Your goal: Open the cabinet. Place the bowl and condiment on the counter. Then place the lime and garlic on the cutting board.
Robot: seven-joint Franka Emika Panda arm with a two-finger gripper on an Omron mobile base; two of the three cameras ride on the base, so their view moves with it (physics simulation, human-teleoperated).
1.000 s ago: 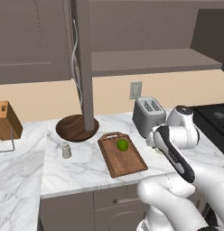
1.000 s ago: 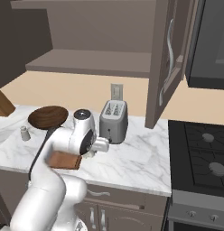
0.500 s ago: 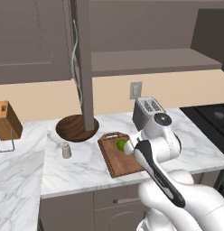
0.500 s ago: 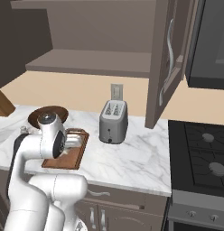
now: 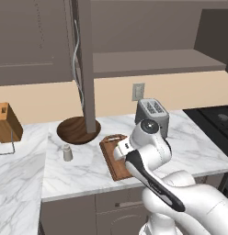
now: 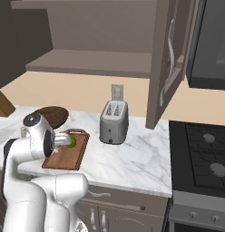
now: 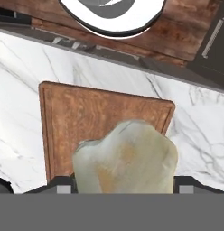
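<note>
arm bent low, fingers gripping garlic over cutting board.

The worktop is polished white marble with grey veins. On it, the board is matt reddish-brown wood with visible grain, the bowl beside it smooth dark wood, and the toaster brushed metal. The garlic looks pale and papery.

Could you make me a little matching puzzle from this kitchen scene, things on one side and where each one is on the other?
Things:
1. garlic
2. lime
3. bowl
4. shaker

Places:
A. on the cutting board
B. on the counter, under the open cabinet door
C. between the gripper's fingers
D. on the counter, in front of the bowl

Pairs: 1-C, 2-A, 3-B, 4-D
</note>
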